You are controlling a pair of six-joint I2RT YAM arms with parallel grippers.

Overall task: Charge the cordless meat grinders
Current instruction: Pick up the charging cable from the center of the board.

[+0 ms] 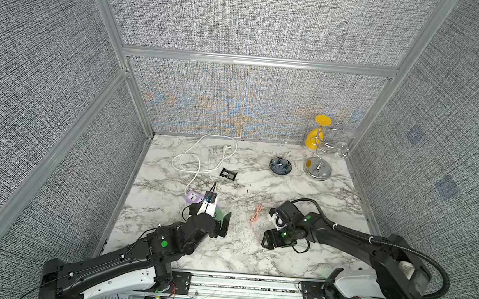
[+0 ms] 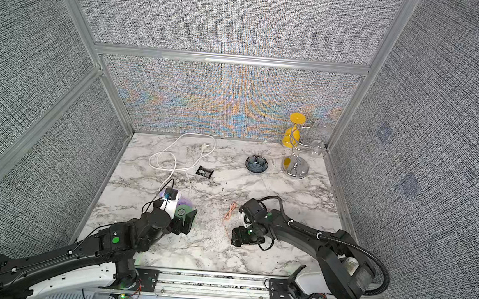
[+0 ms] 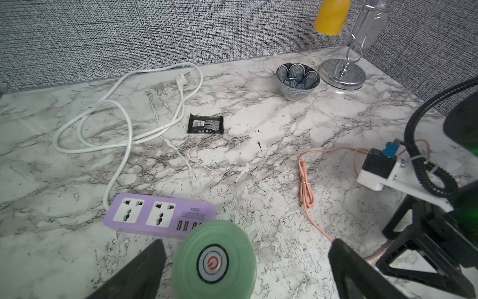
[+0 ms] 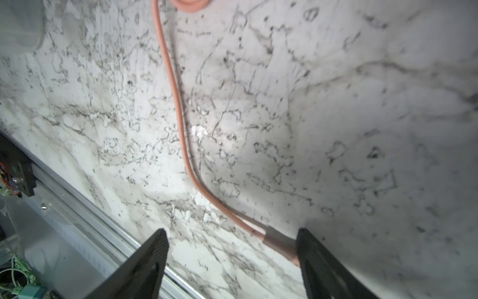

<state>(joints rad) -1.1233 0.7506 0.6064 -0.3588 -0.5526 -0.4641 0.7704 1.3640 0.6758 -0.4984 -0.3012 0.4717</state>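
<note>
The mint-green cordless meat grinder (image 3: 214,261), with a ringed round button on top, stands on the marble table (image 1: 253,259) next to the purple power strip (image 3: 155,214). In both top views it shows as a green disc (image 1: 219,214) (image 2: 183,211) at the left arm's tip. My left gripper (image 3: 245,269) is open and straddles the grinder, which sits nearer one finger and touches neither. My right gripper (image 4: 232,259) is open low over the table. The plug end of a pink cable (image 4: 279,246) lies against the inner side of one finger.
The pink cable (image 1: 256,215) runs across mid-table. A looped white cord (image 1: 199,158) leads back from the power strip (image 1: 195,197). Further back lie a black packet (image 1: 228,174), a patterned bowl (image 1: 280,165) and a chrome stand with a yellow cup (image 1: 318,150). The metal front rail (image 4: 85,214) is close to the right gripper.
</note>
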